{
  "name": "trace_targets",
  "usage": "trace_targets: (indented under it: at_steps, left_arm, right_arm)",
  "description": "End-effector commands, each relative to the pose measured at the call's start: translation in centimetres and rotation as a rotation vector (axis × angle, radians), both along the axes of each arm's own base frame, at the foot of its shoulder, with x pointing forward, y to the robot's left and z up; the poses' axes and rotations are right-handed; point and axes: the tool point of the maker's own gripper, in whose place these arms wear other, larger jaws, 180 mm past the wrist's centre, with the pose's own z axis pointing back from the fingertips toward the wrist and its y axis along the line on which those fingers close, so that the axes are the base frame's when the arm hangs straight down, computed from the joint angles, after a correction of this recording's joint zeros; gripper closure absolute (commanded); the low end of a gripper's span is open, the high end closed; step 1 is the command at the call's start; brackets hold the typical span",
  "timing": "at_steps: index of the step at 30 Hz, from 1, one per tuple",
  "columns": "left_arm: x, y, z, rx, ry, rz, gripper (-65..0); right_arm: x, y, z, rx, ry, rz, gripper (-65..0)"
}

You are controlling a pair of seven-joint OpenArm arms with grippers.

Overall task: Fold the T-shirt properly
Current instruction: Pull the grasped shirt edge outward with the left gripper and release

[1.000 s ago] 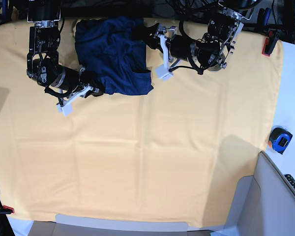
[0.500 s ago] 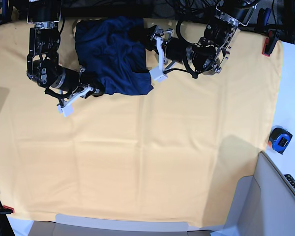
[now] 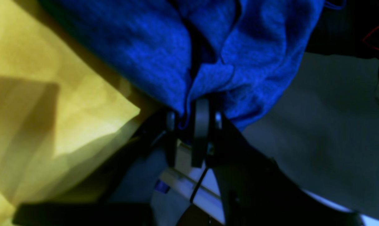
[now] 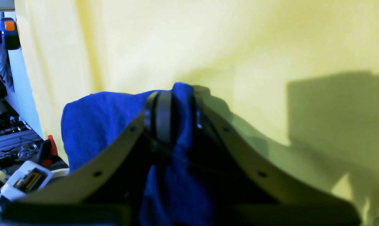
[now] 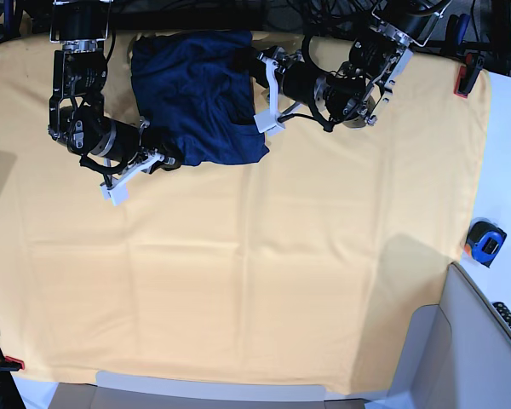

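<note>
I see the T-shirt (image 5: 196, 94) bunched at the far edge of the tabletop (image 5: 264, 281). My left gripper (image 3: 192, 121) has its jaws pinching a fold at the shirt's right edge; my right gripper (image 4: 172, 106) pinches its near-left corner. I judge the best move is drawing both corners toward me evenly, keeping tension so the fabric spreads flat.

Right gripper (image 4: 173, 110) jaws pinched on dark navy-blue knit T-shirt (image 4: 95, 125), bunched above yellow table cloth (image 4: 239, 47).
</note>
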Motion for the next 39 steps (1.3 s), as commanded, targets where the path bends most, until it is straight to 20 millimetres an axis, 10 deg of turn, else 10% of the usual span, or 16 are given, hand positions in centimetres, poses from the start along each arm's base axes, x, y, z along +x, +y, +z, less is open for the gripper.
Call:
trace_targets:
  at_steps: [1,16,29,39]
  left_arm:
    - [0.9,0.0,0.8,-0.015,-0.026,0.004,0.0]
    - [10.4,1.5,2.5,0.032,-0.181,0.078,0.0]
    - [15.5,3.2,1.7,0.085,-0.187,0.173,0.0]
    - [16.8,0.6,1.7,0.048,-0.179,0.205,0.0]
  right_arm:
    - [0.1,-1.0,-0.6,-0.061,0.025,-0.010,0.0]
    - [2.3,-0.9,3.0,-0.086,-0.100,0.008,0.0]
    - [-1.8,-5.3,3.7,-0.138,-0.109,-0.111,0.0]
    - [-5.9,-5.1,3.2,-0.151,-0.070,-0.116,0.0]
